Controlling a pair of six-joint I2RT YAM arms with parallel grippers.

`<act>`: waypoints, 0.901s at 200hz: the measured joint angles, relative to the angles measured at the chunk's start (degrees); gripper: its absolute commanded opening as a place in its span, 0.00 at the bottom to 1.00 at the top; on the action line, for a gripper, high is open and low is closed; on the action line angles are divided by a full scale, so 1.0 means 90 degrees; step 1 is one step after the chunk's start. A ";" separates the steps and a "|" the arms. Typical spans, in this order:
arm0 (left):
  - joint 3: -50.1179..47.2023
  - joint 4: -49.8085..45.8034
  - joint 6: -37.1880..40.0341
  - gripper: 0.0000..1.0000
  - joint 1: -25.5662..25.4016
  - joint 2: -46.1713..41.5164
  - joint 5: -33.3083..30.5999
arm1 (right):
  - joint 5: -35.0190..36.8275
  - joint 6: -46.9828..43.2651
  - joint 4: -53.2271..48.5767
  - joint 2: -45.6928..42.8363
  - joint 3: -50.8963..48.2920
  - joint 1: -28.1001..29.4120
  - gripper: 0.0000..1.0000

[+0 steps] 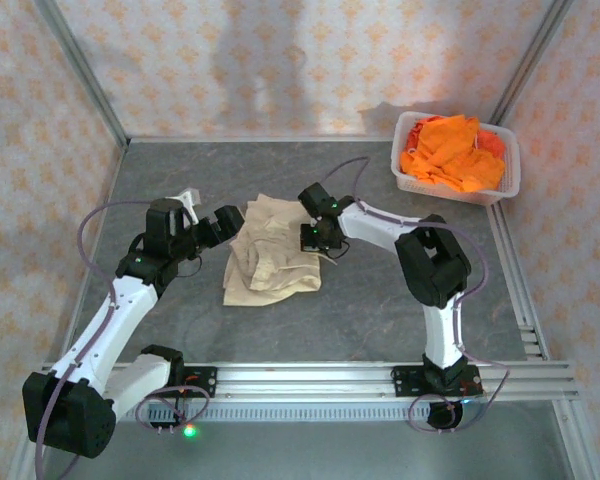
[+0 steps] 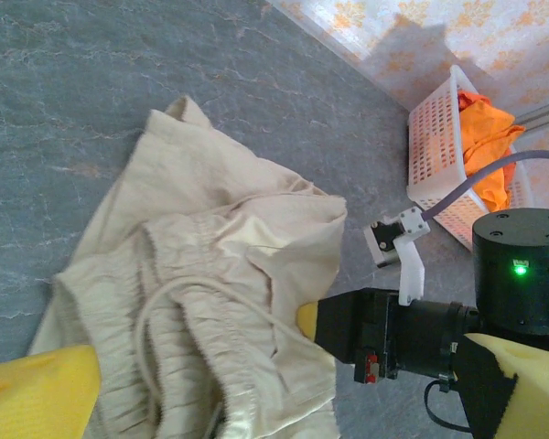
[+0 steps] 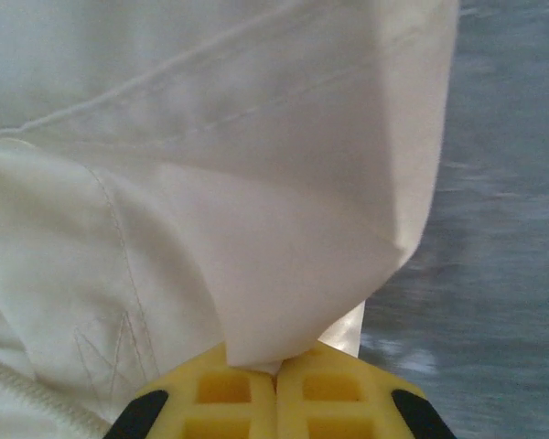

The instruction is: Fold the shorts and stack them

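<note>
Your right gripper point(image 1: 311, 238) was clenched on the beige shorts point(image 1: 270, 262). In the right wrist view its two yellow fingertips point(image 3: 229, 391) had met, with a folded corner of the pale cloth pinched between them. The rest of the garment spread out ahead of the fingers, and bare grey table point(image 1: 380, 320) lay just off to one side of them.

Your left gripper point(image 1: 223, 224) stood released, fingers spread wide and grasping nothing. It sat just beside the opposite edge of the same shorts; it was held above the cloth, not touching it. In the left wrist view the gathered waistband point(image 2: 201, 338) and a loop of white drawstring point(image 2: 145, 315) lay between and ahead of its yellow fingers point(image 2: 37, 395), with the right gripper's black body facing it across the crumpled cloth.

The orange shorts point(image 1: 448, 150) were heaped in the white mesh basket point(image 1: 511, 172), well apart from both grippers, beyond the right one.
</note>
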 measured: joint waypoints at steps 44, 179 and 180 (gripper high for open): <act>-0.0041 -0.0002 0.0000 1.00 0.0000 0.0000 -0.0002 | 0.1676 -0.1059 -0.1214 -0.0529 -0.0255 -0.0874 0.00; -0.0061 -0.0109 0.0087 1.00 0.0000 0.0129 0.0005 | 0.5549 -0.4061 -0.1093 -0.2487 -0.1826 -0.4313 0.05; -0.0061 -0.0117 0.0095 1.00 0.0000 0.0129 0.0005 | 0.5561 -0.4063 -0.1090 -0.2487 -0.1821 -0.4325 0.05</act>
